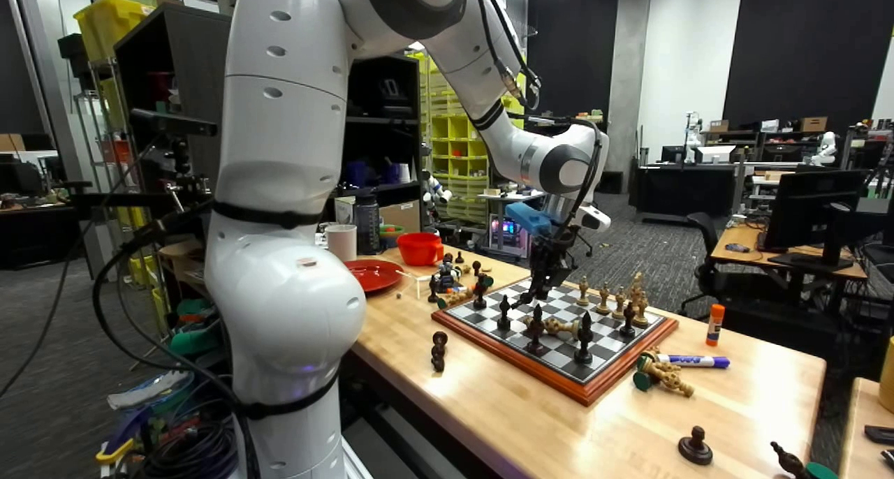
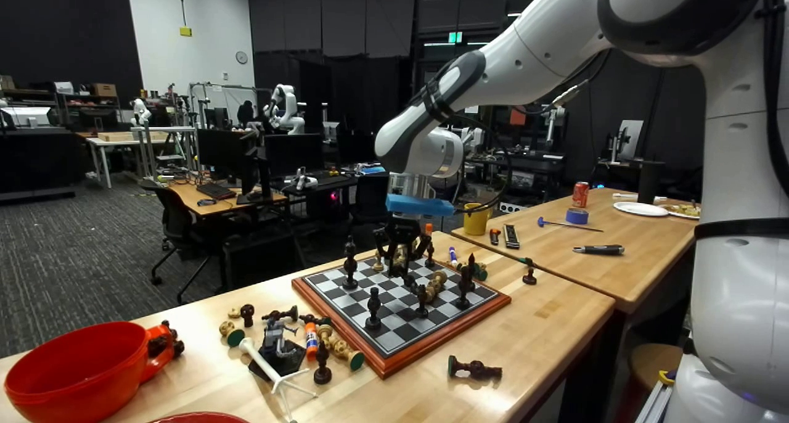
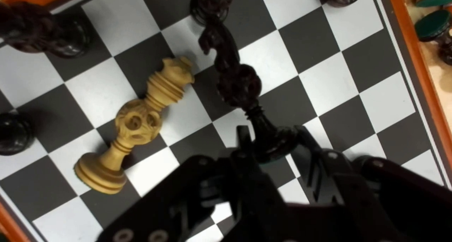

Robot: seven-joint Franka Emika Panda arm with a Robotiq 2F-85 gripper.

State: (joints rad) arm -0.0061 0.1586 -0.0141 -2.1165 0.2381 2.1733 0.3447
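My gripper [image 3: 271,132] is low over the chessboard [image 1: 510,357]; it also shows in both exterior views [image 1: 539,294] [image 2: 399,269]. Its fingers are partly open around the base of a dark chess piece [image 3: 240,85]. The piece is tilted on its side, its head pointing away from the fingers. I cannot tell whether it rests on the board. A light chess piece [image 3: 137,123] lies on its side nearby, and shows in an exterior view [image 1: 559,327]. A dark piece [image 3: 212,4] stands near the tilted piece's head. More dark pieces [image 1: 504,315] [image 1: 584,339] stand upright around.
Several light pieces [image 1: 604,299] stand on the board's far side. A fallen dark piece [image 2: 474,370], a white tripod [image 2: 271,367], a red bowl [image 2: 80,367], a red plate [image 1: 370,275], a marker [image 1: 698,361] and a glue stick [image 1: 716,325] are on the table.
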